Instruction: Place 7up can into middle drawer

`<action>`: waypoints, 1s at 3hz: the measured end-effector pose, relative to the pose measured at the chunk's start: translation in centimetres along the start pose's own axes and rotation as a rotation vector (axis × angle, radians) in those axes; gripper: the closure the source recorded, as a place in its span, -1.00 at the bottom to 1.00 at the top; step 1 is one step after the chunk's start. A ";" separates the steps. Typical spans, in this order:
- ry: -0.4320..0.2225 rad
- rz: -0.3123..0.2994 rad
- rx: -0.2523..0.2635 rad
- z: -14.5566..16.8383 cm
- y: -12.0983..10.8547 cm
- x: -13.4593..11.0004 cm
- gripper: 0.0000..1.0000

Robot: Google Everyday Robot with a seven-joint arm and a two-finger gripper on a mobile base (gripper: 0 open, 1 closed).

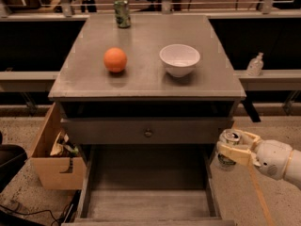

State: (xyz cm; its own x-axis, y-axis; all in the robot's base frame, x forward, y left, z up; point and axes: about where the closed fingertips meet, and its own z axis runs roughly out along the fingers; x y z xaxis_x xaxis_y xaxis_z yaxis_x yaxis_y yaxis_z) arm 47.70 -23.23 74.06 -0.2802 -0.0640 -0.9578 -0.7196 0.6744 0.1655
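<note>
One white arm [278, 160] enters from the right edge, extended leftward and held low. Its tool [226, 150] is clamped around the upright 7up can [231, 136], just right of the open middle drawer [148, 194], outside its side wall.

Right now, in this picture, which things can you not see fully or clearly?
All in the camera view:
1. The 7up can: its label is mostly covered by the end effector, which grips it to the right of the cabinet.
2. The middle drawer: its front is cut off by the bottom edge.
3. The cardboard box: its contents are too dark to identify.
4. The green can: its print is too small to read.
</note>
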 end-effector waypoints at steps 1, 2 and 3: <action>0.047 0.047 -0.227 2.8 2.4 5.1 1.00; 0.083 0.090 -0.469 4.4 6.9 8.8 1.00; 0.085 0.095 -0.542 4.1 8.5 8.9 1.00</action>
State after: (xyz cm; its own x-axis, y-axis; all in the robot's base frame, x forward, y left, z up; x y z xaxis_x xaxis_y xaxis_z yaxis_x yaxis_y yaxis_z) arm 41.70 -15.09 65.99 -0.3938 -0.0953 -0.9142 -0.9062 0.2065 0.3689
